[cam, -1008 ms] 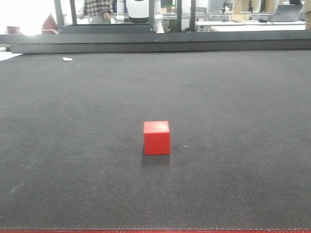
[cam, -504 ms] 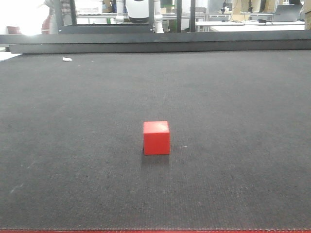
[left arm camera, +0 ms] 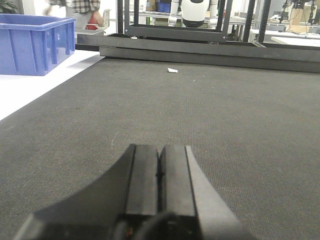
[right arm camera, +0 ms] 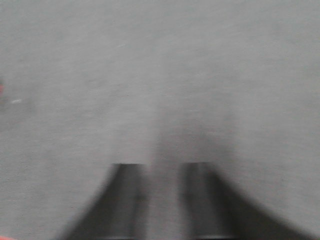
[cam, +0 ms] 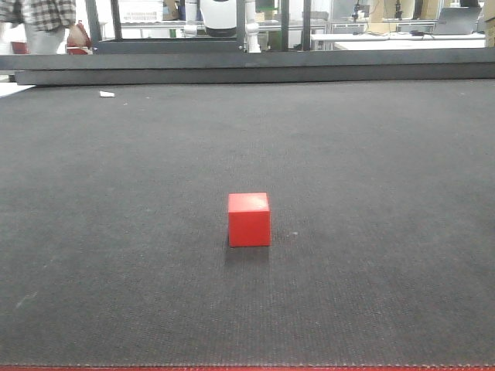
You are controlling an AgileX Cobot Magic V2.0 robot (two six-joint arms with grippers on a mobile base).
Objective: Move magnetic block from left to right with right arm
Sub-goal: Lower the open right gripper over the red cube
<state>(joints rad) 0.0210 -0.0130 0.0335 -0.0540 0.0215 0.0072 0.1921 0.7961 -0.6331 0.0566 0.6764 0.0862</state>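
We see the magnetic block resting flat on the dark desk, near its front middle. Our right pincer, blurred, hangs over the desk with fingers apart; our left pincer is pressed together.

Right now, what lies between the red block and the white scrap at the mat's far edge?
Nothing: the front-facing view shows only bare dark mat between the magnetic block and the white scrap.
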